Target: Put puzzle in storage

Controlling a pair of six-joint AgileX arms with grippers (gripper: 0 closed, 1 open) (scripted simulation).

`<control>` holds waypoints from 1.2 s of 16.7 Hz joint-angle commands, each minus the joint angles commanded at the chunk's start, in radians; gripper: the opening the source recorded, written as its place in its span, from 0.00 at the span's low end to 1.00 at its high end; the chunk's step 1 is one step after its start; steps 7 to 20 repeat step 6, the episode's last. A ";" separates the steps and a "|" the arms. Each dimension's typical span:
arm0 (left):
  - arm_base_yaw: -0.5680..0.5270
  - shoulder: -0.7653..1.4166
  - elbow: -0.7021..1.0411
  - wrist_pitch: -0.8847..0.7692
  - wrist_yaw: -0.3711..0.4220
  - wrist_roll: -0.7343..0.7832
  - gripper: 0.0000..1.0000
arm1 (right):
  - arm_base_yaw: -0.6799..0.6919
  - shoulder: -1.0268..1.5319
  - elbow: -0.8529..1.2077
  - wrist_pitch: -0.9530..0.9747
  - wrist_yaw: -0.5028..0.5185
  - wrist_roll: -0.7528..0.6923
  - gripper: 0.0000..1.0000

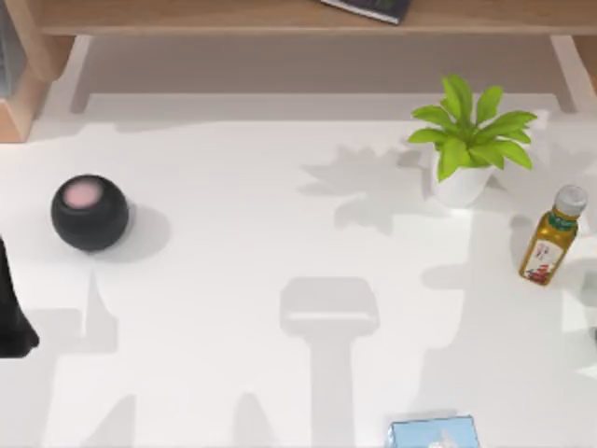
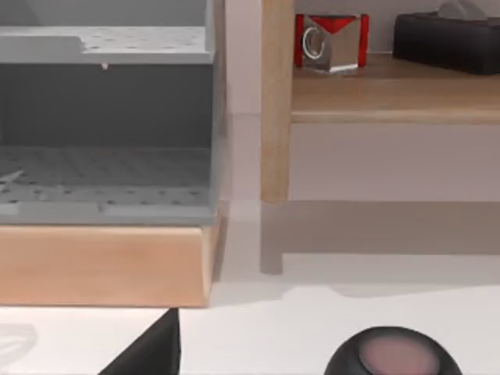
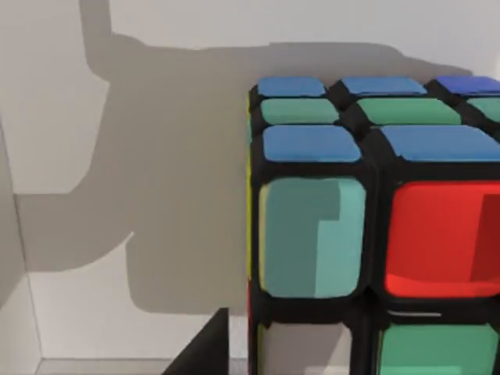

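The puzzle [image 3: 375,226] is a cube of blue, green, teal and red tiles on black. It looms close in the right wrist view against a white surface, and a dark part of my right gripper [image 3: 205,348] juts up beside its near corner. The storage [image 2: 105,125] is a grey open-fronted bin with a perforated floor on a wooden base, straight ahead in the left wrist view. My left gripper [image 2: 148,351] hangs low in front of that base, with its arm [image 1: 13,313] at the table's left edge.
A black round speaker [image 1: 90,212] sits at the left. A potted plant [image 1: 466,140] and an oil bottle [image 1: 552,235] stand at the right, and a blue tissue box [image 1: 434,434] lies at the front edge. A wooden shelf [image 2: 391,98] holds a red-and-silver block [image 2: 330,41].
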 joint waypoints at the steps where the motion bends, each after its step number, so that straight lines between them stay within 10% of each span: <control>1: 0.000 0.000 0.000 0.000 0.000 0.000 1.00 | 0.000 0.000 0.000 0.000 0.000 0.000 1.00; 20: 0.000 0.000 0.000 0.000 0.000 0.000 1.00 | 0.000 0.000 0.000 0.000 0.000 0.000 1.00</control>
